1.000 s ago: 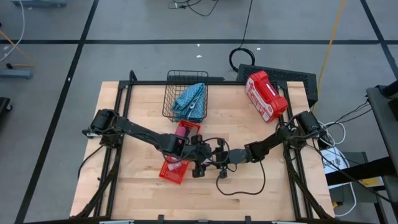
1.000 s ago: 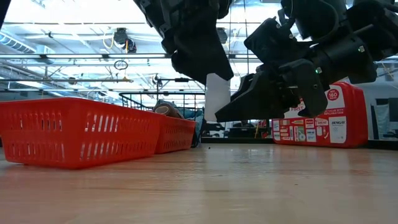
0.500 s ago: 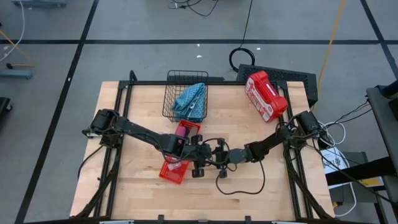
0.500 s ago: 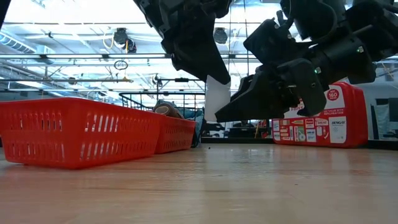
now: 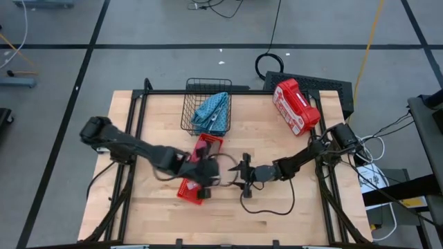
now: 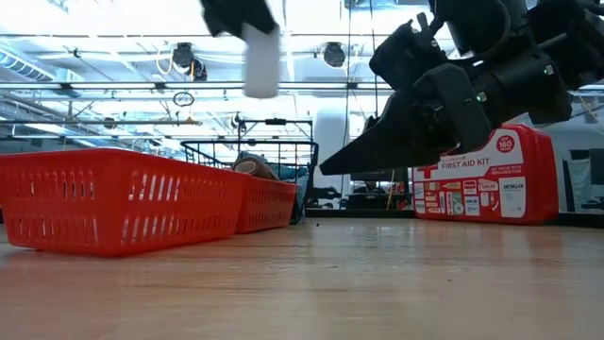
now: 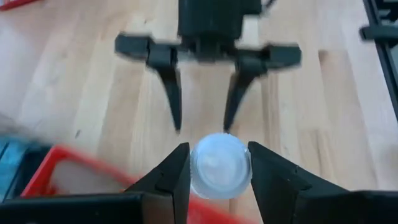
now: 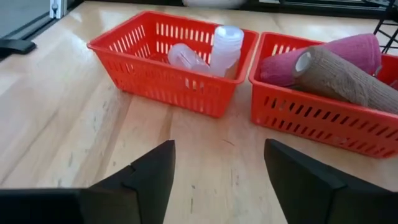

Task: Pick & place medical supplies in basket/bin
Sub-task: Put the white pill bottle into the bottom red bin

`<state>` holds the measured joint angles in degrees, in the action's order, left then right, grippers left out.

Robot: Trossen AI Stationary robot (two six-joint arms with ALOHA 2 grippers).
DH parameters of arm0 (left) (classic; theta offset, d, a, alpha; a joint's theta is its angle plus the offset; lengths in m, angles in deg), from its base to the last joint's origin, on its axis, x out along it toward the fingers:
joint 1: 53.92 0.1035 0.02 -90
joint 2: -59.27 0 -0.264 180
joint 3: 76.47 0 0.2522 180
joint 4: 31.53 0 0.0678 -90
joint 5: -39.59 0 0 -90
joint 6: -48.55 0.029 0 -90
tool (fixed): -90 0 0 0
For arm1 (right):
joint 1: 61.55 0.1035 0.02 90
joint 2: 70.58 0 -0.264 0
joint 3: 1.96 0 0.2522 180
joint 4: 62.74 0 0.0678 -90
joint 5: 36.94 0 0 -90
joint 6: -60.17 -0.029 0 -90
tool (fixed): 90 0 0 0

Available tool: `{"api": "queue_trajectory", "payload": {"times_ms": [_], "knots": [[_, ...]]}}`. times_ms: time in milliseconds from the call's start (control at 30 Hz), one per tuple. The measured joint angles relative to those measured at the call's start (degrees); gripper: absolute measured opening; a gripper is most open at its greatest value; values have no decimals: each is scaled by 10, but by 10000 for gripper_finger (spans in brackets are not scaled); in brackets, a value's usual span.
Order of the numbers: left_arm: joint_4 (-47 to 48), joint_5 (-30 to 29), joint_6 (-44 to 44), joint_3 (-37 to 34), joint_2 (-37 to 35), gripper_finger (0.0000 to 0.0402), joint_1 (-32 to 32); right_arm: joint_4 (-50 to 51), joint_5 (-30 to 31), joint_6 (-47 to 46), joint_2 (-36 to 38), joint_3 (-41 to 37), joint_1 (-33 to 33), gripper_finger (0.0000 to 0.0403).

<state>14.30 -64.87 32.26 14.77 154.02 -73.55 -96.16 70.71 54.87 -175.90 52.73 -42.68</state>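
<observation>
Now your white vial [image 7: 219, 166] sits pinched between the left gripper's [image 7: 218, 163] fingers, lifted clear of the table [image 5: 291, 214] near the front red bin [image 8: 171, 59]. That bin holds two more vials [image 8: 208, 53]; the far bin [image 8: 323, 106] holds pink and brown rolls [image 8: 342, 74]. Your right gripper [image 8: 217, 165] hangs spread wide, empty, just right.

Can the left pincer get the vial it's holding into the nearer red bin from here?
Probably yes. The left pincer grips the white vial raised above the nearer red bin, whose open top holds only two vials. The right pincer stands open beside it, not over the bin.
</observation>
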Motion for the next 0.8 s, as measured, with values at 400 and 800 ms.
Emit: {"api": "queue_trajectory", "payload": {"times_ms": [400,800], "knots": [[-48,-66,-228,-183,-58,136,-122,7,0,9,27,-1,0,227],[-200,-79,-262,-298,-58,136,-128,2,1,15,27,-1,0,220]]}}
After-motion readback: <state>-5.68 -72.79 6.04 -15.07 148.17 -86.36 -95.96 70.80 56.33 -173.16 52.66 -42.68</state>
